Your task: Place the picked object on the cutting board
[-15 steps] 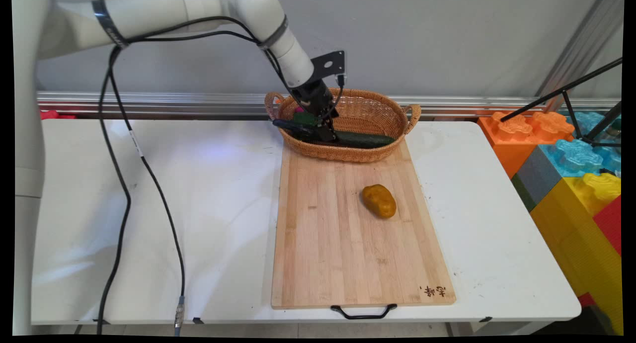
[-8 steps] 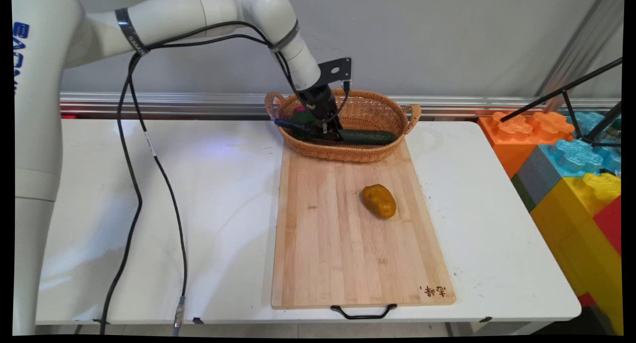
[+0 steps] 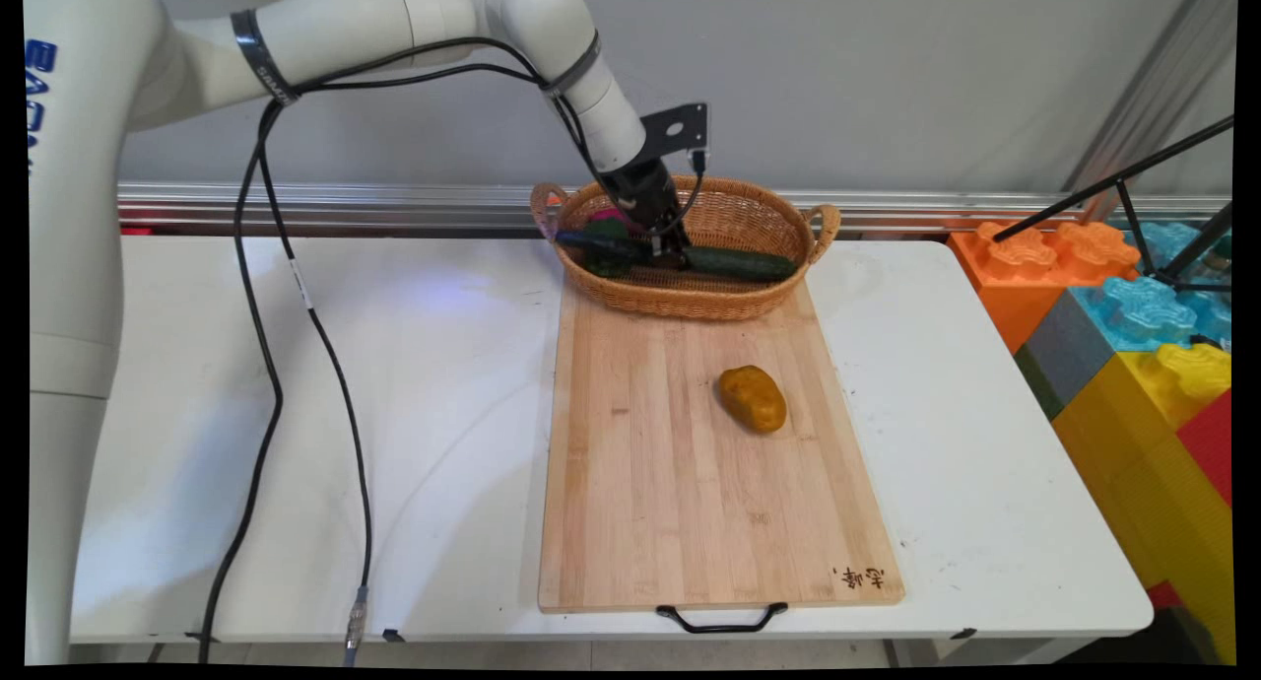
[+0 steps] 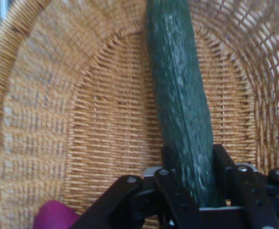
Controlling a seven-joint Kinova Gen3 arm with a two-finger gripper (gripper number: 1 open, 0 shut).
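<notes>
Main view: white arm w/ black two-finger gripper [image 3: 668, 258] reaches down from upper left into oval woven wicker basket [image 3: 778, 301] w/ two loop handles, at far end of long light-wood cutting board [image 3: 670, 483]. Board lies on white table [image 3: 296, 443]; black metal handle at board's near edge, small burnt mark at near right corner. Long dark-green cucumber [image 3: 739, 263] lies inside basket, roughly level, one end toward basket's right side; gripper holds it near its middle. Left of gripper, inside basket: dark green item w/ a bit of magenta, partly hidden, not identifiable. Brownish-yellow potato [image 3: 753, 398] sits alone on board, right of centre, well apart from basket. Black cables hang from arm to table's near edge. Big orange, blue, yellow and red plastic blocks [image 3: 1133, 345] stand off table's right end.

Hand view: gripper [image 4: 191, 164] closed onto cucumber [image 4: 177, 90], fingers [image 4: 224, 162] pressed against both sides near its middle. Cucumber skin dark green, bumpy, w/ pale streaks lengthwise; body runs straight away from gripper across basket [image 4: 82, 119] floor toward its far wall. Rounded magenta object [image 4: 56, 215] at bottom left, mostly cut off.
</notes>
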